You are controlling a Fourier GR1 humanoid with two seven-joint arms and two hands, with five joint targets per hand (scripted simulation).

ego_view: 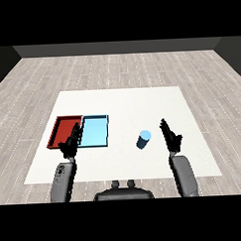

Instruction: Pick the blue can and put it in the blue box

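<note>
Table [126, 100] white. Red tray [60, 126]; tray [95, 131] beside it light blue. Can [143, 140] blue (top face paler). Both hands, left [71, 142] and right [171, 136], black; forearms grey. Floor [120, 68] pale grey wood planks.

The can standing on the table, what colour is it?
The can is blue with a lighter blue top, seen in the head view.

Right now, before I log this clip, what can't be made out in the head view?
- Red tray: its near right corner is covered by the left hand.
- Light blue tray: its near left edge sits behind the same hand.
- Blue can: too small to read any marking.
- Right hand: whether it touches the table is unclear.
</note>
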